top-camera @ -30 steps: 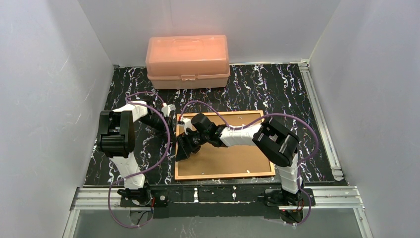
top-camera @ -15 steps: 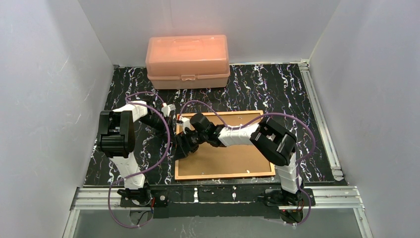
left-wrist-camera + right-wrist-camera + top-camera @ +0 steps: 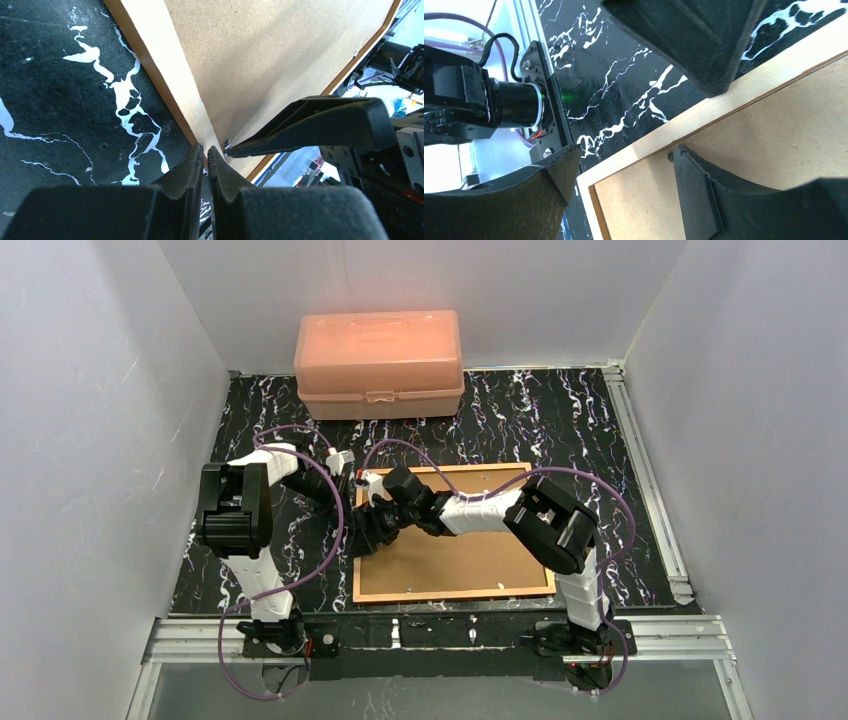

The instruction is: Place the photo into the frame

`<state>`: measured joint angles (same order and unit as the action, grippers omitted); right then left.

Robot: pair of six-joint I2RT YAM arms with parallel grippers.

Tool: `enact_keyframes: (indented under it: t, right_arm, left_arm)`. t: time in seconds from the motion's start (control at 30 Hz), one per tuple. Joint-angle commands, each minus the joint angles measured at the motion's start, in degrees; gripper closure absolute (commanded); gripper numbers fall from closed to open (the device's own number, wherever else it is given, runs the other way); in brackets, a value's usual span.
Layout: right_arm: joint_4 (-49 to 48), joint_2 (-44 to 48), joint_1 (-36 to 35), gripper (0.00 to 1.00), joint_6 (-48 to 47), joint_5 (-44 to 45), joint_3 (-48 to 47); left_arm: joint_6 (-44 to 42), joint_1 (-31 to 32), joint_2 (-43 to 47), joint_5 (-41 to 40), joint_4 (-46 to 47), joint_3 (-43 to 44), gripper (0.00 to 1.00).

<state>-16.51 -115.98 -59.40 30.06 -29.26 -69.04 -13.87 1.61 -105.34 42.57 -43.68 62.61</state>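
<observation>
Its rail straddled by the released right gripper (image 3: 624, 155), the clenched left gripper (image 3: 205, 149) just outside, the frame (image 3: 774, 77) could be dragged askew by closing.

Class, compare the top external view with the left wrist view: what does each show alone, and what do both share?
Top external only: the pink translucent plastic box at the back, and the pale walls. Left wrist only: the left gripper, fingers nearly together at the edge of the orange-brown wooden frame, and a small metal tab there. Both: that frame, its plain brown backing board, the black marbled table.
</observation>
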Motion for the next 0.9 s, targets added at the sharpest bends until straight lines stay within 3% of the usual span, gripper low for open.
enact_keyframes:
  t: [0.0, 0.4, 0.87]
  right_arm:
    - [-3.6, 0.0, 0.1, 0.24, -0.7, 3.3, 0.5]
    - [-3.6, 7.1, -0.2, 0.23, -0.9, 4.3, 8.0]
    - [-6.0, 2.8, -1.3, 0.23, 0.6, 5.5, 6.0]
  left_arm:
    - [0.0, -0.2, 1.1, 1.2, -0.9, -0.2, 0.93]
    - [0.1, -0.2, 1.9, 1.2, -1.8, 0.4, 0.94]
    - [0.3, -0.2, 1.5, 1.4, -1.8, 0.3, 0.94]
